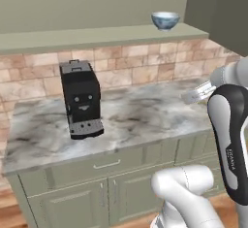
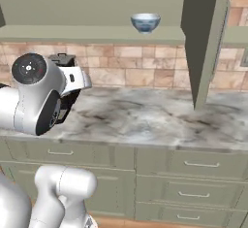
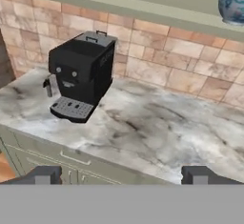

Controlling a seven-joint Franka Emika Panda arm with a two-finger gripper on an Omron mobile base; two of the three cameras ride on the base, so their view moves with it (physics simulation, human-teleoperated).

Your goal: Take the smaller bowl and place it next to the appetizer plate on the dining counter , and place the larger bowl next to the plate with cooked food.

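The smaller bowl (image 1: 165, 20) (image 2: 145, 22), white with a blue pattern, stands upright on a sage-green ledge above the brick wall; it also sits at the top right corner of the hand view (image 3: 232, 7). My gripper (image 3: 124, 175) is open, its two dark fingertips far apart with nothing between them. It hovers over the front of the narrow marble counter, well below and away from the bowl. In the left base view the hand (image 1: 196, 93) hangs over the counter's right part. The larger bowl, both plates and the dining counter are out of view.
A black coffee machine (image 1: 81, 98) (image 3: 81, 75) stands on the left of the marble counter (image 1: 145, 120). The ledge (image 1: 97, 35) runs along the brick wall. A tall green cabinet panel (image 2: 203, 42) rises right of the bowl. Drawers (image 2: 193, 166) line the counter's front.
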